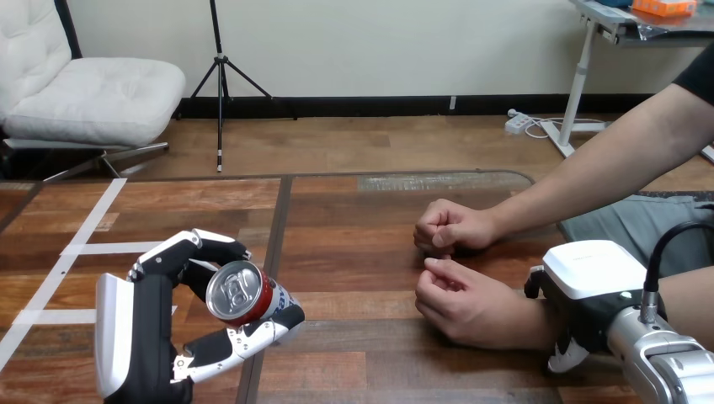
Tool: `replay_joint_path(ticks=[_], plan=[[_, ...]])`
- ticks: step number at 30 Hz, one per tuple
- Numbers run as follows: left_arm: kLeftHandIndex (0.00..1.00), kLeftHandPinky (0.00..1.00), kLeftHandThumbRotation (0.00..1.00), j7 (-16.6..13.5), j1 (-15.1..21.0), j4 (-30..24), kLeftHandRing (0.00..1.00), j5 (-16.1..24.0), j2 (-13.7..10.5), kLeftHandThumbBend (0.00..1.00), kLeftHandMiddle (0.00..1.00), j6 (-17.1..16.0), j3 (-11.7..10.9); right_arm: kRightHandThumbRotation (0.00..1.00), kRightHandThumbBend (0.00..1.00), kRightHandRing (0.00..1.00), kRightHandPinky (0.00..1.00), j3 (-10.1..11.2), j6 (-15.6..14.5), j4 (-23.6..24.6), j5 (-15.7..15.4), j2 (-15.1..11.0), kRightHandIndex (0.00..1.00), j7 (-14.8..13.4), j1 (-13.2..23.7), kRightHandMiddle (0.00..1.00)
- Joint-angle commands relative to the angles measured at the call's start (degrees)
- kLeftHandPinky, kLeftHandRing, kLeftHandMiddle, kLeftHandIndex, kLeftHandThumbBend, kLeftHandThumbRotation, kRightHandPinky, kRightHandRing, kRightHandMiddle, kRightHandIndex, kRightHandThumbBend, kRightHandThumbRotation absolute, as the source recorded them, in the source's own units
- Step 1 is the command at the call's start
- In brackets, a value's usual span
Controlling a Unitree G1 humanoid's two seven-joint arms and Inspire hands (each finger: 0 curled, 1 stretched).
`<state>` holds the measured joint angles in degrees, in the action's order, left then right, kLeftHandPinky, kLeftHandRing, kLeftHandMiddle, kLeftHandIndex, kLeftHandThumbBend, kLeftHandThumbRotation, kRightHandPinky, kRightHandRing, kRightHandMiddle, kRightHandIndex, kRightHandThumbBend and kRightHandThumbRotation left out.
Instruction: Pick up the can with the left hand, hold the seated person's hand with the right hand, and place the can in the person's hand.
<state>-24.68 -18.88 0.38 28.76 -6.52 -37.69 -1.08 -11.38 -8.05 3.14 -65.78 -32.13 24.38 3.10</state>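
- Can sits tilted in the left hand, its top towards the camera, over the near left part of the bench.
- Left hand has its fingers and thumb clamped on the can, one side above it and the other below.
- Right hand lies over the wrist of the person's lower hand, its fingers curled round that wrist.
- That lower hand is loosely curled, well apart from the can.
- Just beside it, the person's upper hand is a fist on the bench.
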Motion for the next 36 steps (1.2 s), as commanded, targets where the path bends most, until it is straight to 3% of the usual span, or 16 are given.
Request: replay_joint_path(ticks=[1,12,20,26,36], plan=[[0.42,0.30,0.00,-0.5,0.9,-3.7,0.37,-0.7,1.0,0.73,0.41,-0.4,-0.3,0.04,0.80,0.73,0.70,-1.4,0.5,-2.0,-0.5,-2.1,0.75,-0.8,4.3,0.77],[0.42,0.30,0.00,-0.4,0.8,-3.7,0.37,-1.0,0.9,0.72,0.41,-0.9,-0.1,0.02,0.77,0.74,0.71,-2.3,1.3,-5.3,0.1,-2.4,0.75,-2.7,5.5,0.77],[0.42,0.31,0.00,-0.6,0.7,-3.7,0.37,-0.9,0.9,0.73,0.41,-0.9,0.0,0.05,0.78,0.74,0.71,-2.7,1.2,-6.7,1.1,-2.4,0.76,-4.1,5.9,0.77],[0.42,0.31,0.00,-0.5,0.6,-3.8,0.37,-1.0,0.8,0.73,0.41,-1.1,0.1,0.06,0.78,0.74,0.71,-3.0,1.5,-8.2,1.5,-2.4,0.75,-5.9,6.3,0.77],[0.42,0.30,0.00,-0.2,0.4,-4.1,0.37,-1.3,0.8,0.72,0.41,-0.5,0.0,0.00,0.70,0.68,0.65,-3.5,2.0,-10.5,1.8,-2.4,0.70,-9.6,6.8,0.71]])
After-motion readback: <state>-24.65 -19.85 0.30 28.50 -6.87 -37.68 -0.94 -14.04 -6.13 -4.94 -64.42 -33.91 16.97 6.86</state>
